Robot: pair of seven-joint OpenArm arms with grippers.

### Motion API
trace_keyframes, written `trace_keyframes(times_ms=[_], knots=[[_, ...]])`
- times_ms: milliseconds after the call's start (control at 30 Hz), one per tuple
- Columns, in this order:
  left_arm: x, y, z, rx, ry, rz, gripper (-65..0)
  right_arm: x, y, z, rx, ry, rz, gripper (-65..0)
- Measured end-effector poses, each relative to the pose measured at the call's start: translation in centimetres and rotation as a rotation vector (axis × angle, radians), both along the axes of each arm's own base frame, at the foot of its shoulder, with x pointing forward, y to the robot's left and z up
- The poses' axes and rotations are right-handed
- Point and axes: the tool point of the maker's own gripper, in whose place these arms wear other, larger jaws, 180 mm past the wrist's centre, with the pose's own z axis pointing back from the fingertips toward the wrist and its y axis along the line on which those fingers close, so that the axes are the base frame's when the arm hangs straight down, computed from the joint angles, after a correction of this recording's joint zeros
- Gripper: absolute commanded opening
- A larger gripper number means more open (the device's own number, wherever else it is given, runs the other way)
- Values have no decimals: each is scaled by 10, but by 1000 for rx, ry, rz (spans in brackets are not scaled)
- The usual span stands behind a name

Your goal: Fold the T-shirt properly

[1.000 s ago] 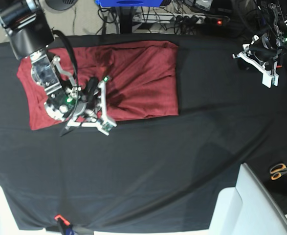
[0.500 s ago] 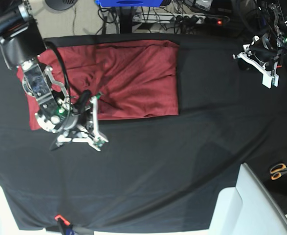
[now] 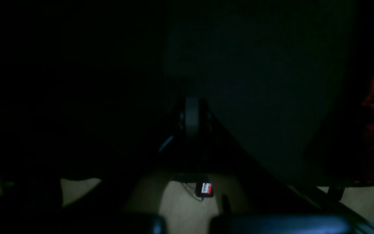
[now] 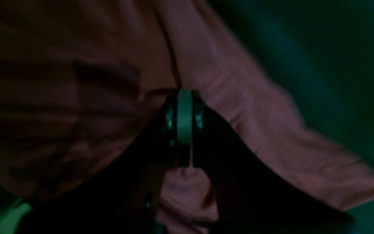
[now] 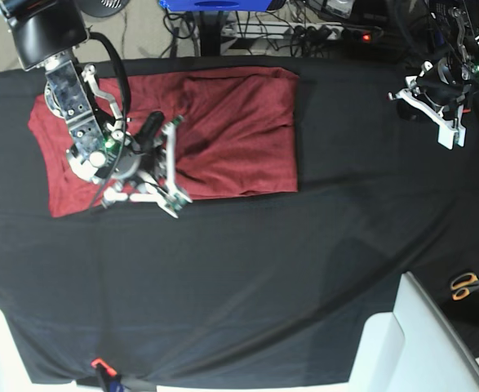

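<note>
Black-draped surface (image 5: 247, 269) carries the T-shirt (image 5: 239, 131) at its far corner on the right arm's side. The right arm hides part of the shirt. Right claw (image 4: 184, 97), clenched and empty over red cloth. Left claw (image 3: 192, 112), clenched; its own view is nearly black. Scissors (image 5: 470, 284) appear only overhead.

One overhead camera, two wrist cameras, only the right one close to the cloth.

The base view looks straight down on the whole desk (image 5: 247, 269) from high up. The right wrist view looks along its shut jaws, very near the shirt (image 4: 271, 123). The left wrist view, dark, faces the desk edge and floor (image 3: 180, 201); all three show the shirt.
</note>
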Motion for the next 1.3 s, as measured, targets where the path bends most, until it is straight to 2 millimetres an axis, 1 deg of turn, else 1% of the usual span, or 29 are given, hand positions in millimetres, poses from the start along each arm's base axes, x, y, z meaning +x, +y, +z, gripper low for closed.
trace_keyframes(times_ms=[33,167,233,333,367,400,433,467,500,600,700,800,867,933,967,1033,1067,1100,1167,1300], knots=[[0,0,0,-1,1,0,-650,1,-4,-4,4,5,-14,-644],[-5,2,-2,4,13,-1,-650,20,-21,-8,14,-8,-74,-644],[-16,8,-7,23,41,-2,-650,29,-34,-8,8,-12,-107,-644],[-46,21,-26,110,167,-23,-650,32,-58,-11,-46,-10,-122,-644],[-51,20,-28,123,177,-57,-650,33,-62,-10,-53,-11,-129,-644],[-50,19,-29,132,157,-93,-650,32,-63,-9,-58,-13,-131,-644],[-48,15,-29,131,126,-127,-650,32,-60,-4,-57,-27,-125,-644],[-47,11,-27,128,89,-157,-650,30,-52,3,-39,-47,-116,-644],[-48,5,-26,110,64,-187,-650,26,-44,12,-19,-71,-106,-644],[-66,-1,-35,82,89,-220,-650,-1,-23,33,30,-98,-63,-644],[-68,2,-36,72,75,-210,-650,-33,-20,33,15,-58,-59,-638],[-62,3,-37,66,58,-202,-650,-57,-21,25,9,-13,-58,-635],[-62,3,-37,64,56,-199,-650,-78,-20,19,12,26,-57,-623],[-61,3,-37,64,54,-198,-650,-96,-17,16,14,57,-52,-552],[-59,3,-37,65,51,-198,-650,-102,-16,17,19,64,-49,-497],[-54,5,-36,71,46,-200,-650,-109,-10,19,37,66,-50,-378],[-51,4,-36,70,40,-200,-650,-112,-7,20,48,72,-57,-332],[-49,4,-35,71,38,-201,-650,-115,-5,19,54,76,-58,-303],[-50,3,-36,69,39,-200,-650,-119,-2,19,64,86,-59,-279],[-50,4,-36,71,40,-201,-650,-119,0,18,64,88,-70,-281]])
